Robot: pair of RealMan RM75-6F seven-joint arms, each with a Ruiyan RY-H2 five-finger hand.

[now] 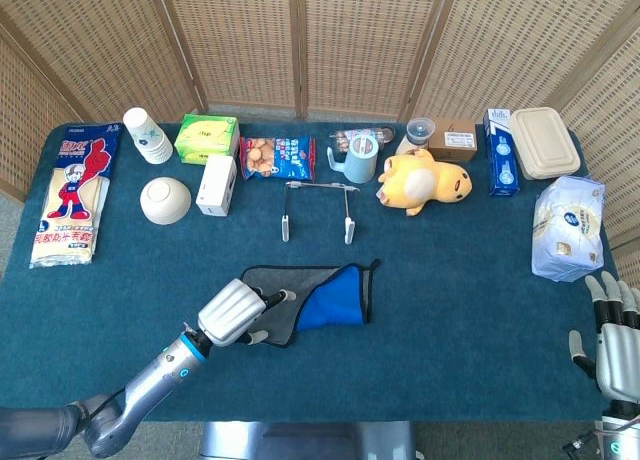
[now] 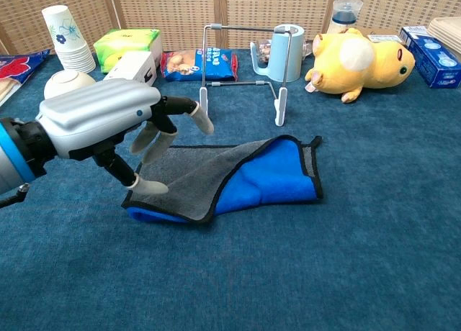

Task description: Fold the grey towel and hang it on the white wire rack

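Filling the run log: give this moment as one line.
left hand: open, over towel's left edge | right hand: open, idle | grey towel: folded on table | rack: bare

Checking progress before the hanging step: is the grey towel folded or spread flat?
Partly folded: the towel has a grey flap lying over its blue side, flat on the table, not on the rack.

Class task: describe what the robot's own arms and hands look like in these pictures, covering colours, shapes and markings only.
The left hand has a smooth silver-grey shell over its back, dark inner parts, and fingers with pale tips. A bright blue band rings the wrist, and the left arm is a rounded silver-grey tube. The right hand is also pale grey; its arm is out of view.
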